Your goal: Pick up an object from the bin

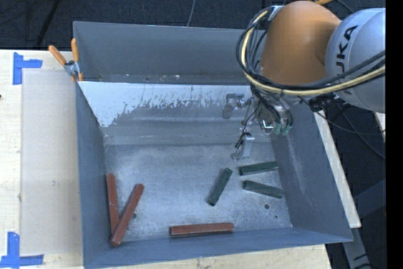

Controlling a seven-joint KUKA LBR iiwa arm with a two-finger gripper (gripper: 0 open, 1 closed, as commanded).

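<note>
My gripper [245, 138] hangs under the orange dome at the right of the bin, a little above the floor. Just below it lie three dark green flat bars. One [258, 167] lies almost level, right under the gripper. A second [263, 189] rests slightly further towards the front right. The third [219, 186] lies slanted, to the lower left of the gripper. Nothing shows held in the gripper.
Three reddish-brown bars lie further off: one [201, 230] along the front wall, and two at the front left, one [111, 201] upright in the view and one [128, 213] leaning against it. The arm reaches in over the right rim.
</note>
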